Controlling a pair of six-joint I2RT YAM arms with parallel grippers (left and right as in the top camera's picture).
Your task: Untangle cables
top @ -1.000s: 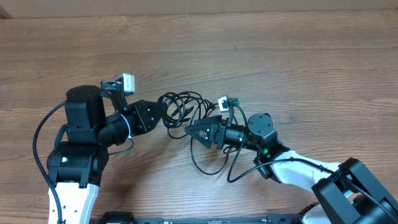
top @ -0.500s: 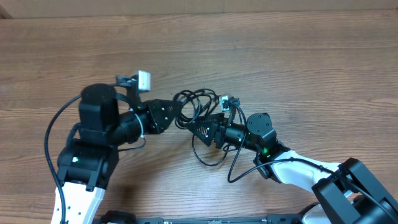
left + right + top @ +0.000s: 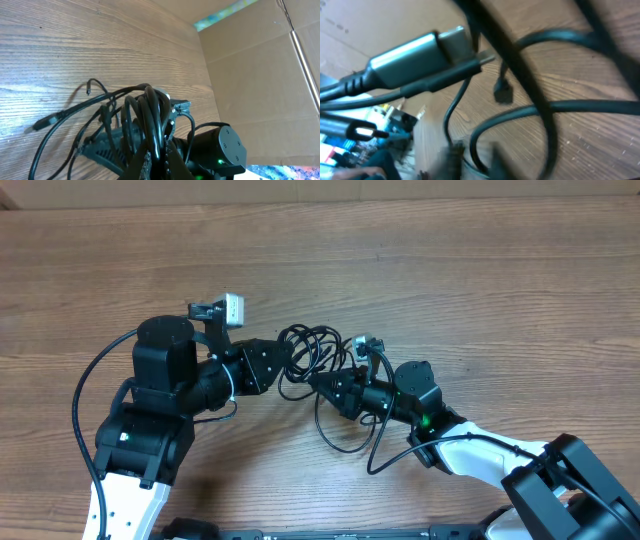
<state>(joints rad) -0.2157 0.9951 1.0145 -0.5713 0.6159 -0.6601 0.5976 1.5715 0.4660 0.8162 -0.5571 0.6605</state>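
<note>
The cables [image 3: 306, 340] are a knot of thin black cords at the table's middle, between my two grippers. My left gripper [image 3: 283, 368] comes in from the left and is shut on the bundle; in the left wrist view its fingers [image 3: 144, 162] pinch several looped strands of the cables [image 3: 145, 107]. My right gripper [image 3: 318, 383] points left into the knot's lower side. The right wrist view is blurred: the right gripper [image 3: 475, 150] has its jaws drawn close with one strand of the cables [image 3: 560, 105] between them. A grey plug [image 3: 415, 60] hangs above.
A loose cable loop [image 3: 335, 442] trails on the wooden table [image 3: 480, 280] toward the right arm. One plug end [image 3: 42, 122] hangs above the wood at the left. A cardboard wall [image 3: 250, 65] stands beyond the table's far edge.
The left arm has shifted right with the bundle. The right gripper's jaws have gone from wide apart to nearly together, but it has barely moved.
</note>
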